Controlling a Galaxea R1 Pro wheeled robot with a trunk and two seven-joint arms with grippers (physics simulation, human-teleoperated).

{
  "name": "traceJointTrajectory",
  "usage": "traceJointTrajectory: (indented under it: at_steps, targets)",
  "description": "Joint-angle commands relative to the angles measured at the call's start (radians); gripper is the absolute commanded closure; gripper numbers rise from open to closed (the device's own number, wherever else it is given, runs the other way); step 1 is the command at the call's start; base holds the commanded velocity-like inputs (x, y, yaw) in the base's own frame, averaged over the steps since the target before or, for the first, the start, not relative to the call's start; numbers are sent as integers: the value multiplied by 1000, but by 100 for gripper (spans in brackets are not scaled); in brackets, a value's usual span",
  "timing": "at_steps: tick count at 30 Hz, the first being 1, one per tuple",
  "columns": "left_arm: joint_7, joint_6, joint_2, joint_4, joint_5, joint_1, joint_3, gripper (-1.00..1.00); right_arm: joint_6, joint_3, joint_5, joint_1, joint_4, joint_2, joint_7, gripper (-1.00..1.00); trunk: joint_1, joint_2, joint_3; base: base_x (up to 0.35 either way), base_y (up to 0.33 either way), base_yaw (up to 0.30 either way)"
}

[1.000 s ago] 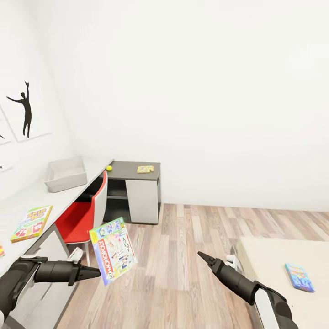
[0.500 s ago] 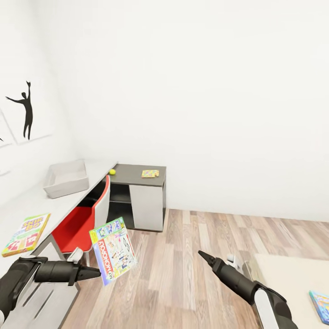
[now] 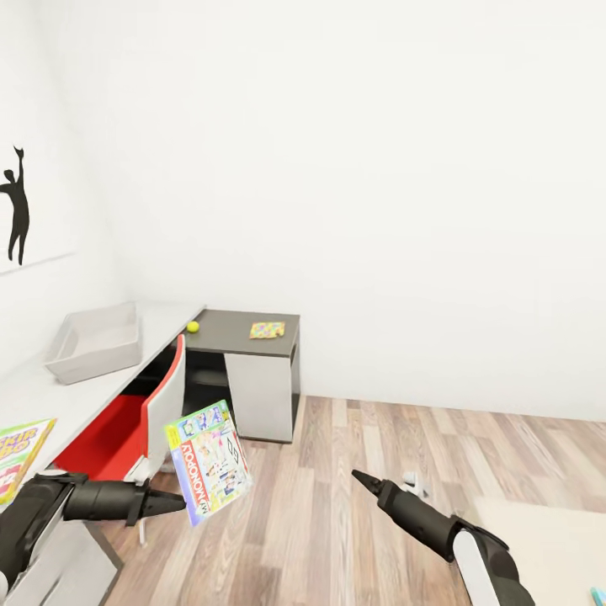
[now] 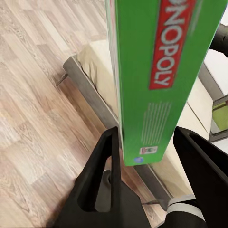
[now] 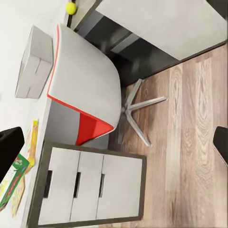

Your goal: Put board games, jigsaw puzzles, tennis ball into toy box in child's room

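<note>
A: How far along is the tidy-up looking?

B: Early, I'd judge. The left gripper (image 3: 172,503) is holding the Monopoly box (image 3: 209,461) by its lower edge, jaws pressing on both faces, and the box is hanging upright over the wood floor (image 3: 353,471), near the red chair (image 3: 126,412). In the left wrist view the green side of the box (image 4: 156,71) is sitting between the two fingers (image 4: 107,161).

A: And the toy box?

B: The toy box (image 3: 93,341) is standing on the pale bench (image 3: 50,391) at far left, and from this angle nothing is showing inside it. So no toy seems stowed yet.

A: What is waiting?

B: The Skip-Bo box (image 3: 17,459) is lying on the near end of the bench, well apart from the toy box. The tennis ball (image 3: 193,326) and one jigsaw puzzle (image 3: 267,330) are sitting on the dark lower section (image 3: 236,324), the ball nearer the toy box. The second puzzle is lying beside the Skip-Bo box, and a sliver of the small blue game is showing at the bottom-right corner of the head view.

A: The right gripper (image 3: 360,480)?

B: It's pointing out over the floor carrying nothing; the jaws are wide open.
</note>
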Motion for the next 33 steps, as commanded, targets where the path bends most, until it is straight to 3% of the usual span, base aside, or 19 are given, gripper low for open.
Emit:
traceJointTrajectory:
  at_steps: [1,23,33]
  targets:
    - [-5,10,0,-1,-2,-1,1,100,7,-3,-2,-1,0,1,2,-100,1,-2,-2,318,-161,0]
    - [-5,12,0,0,-3,-1,1,100,6,-5,-2,-1,0,1,-2,-100,1,-2,-2,304,-163,0]
    - [-5,12,0,0,-3,-1,1,100,5,-5,-5,-1,0,2,-2,-100,1,-2,-2,282,-37,0]
